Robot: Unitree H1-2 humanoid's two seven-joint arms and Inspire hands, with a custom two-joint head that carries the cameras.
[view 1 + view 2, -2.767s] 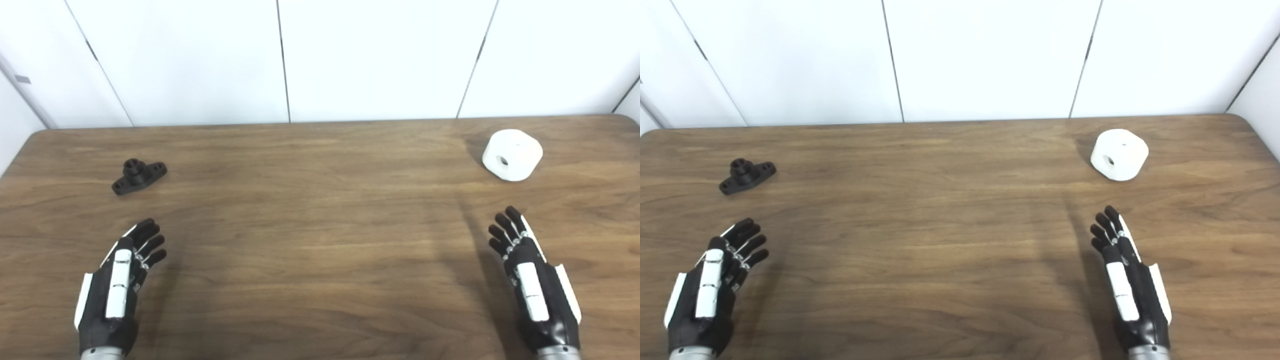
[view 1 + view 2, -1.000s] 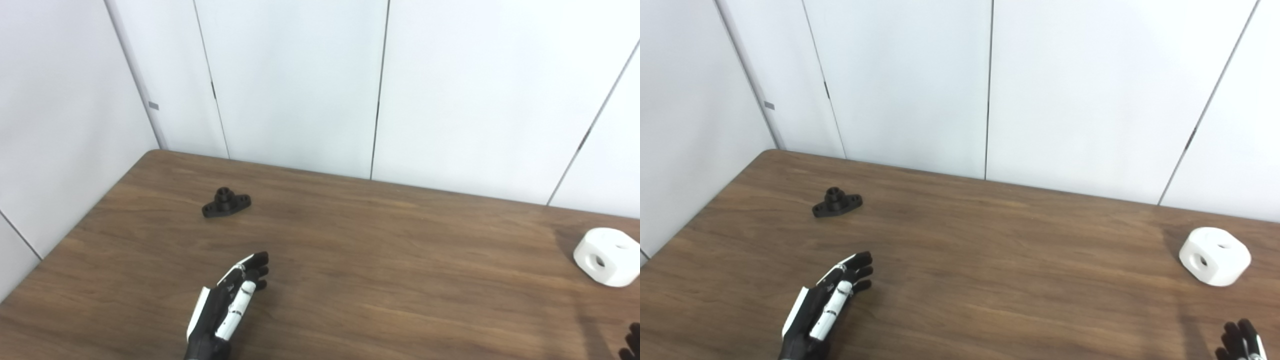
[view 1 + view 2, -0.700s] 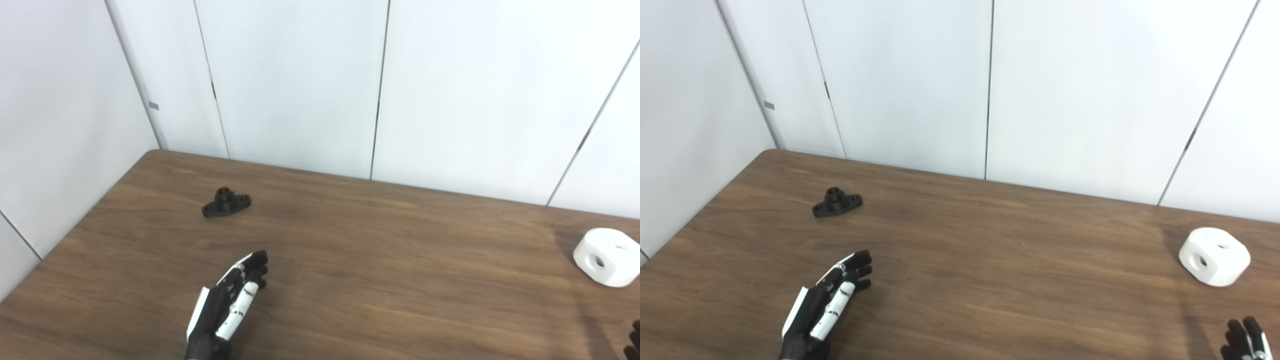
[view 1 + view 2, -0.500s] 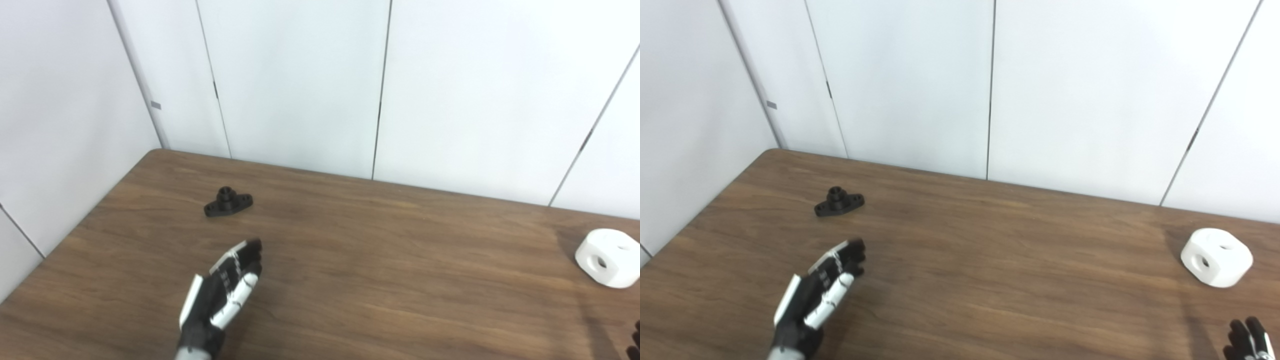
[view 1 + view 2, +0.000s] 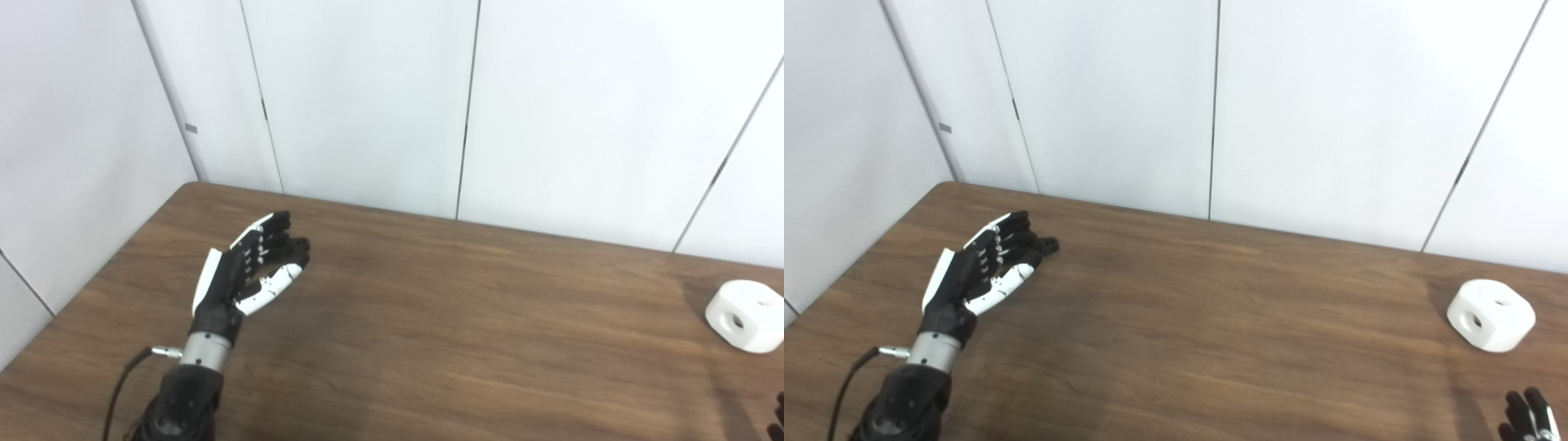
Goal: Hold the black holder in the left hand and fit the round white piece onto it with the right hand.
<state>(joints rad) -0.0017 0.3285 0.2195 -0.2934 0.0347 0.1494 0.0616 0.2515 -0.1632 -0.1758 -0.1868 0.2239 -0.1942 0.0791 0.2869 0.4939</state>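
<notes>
The black holder [image 5: 1050, 245] lies on the wooden table [image 5: 465, 318] at the far left. Only one end of it shows past my left hand in both eye views [image 5: 302, 244]. My left hand [image 5: 248, 272] is partly open with the thumb apart, raised right in front of the holder and covering most of it. I cannot tell if it touches the holder. The round white piece [image 5: 1491, 315], with holes in its side and top, sits at the far right of the table. Only the fingertips of my right hand [image 5: 1528, 419] show at the bottom right corner, straight and apart, well short of the white piece.
White wall panels [image 5: 367, 104] stand close behind the table's far edge and along its left side. The left arm's cable [image 5: 119, 386] hangs near the table's front left.
My left hand has risen a little and reached forward to the black holder, now covering most of it. The right hand and the white piece have stayed in place.
</notes>
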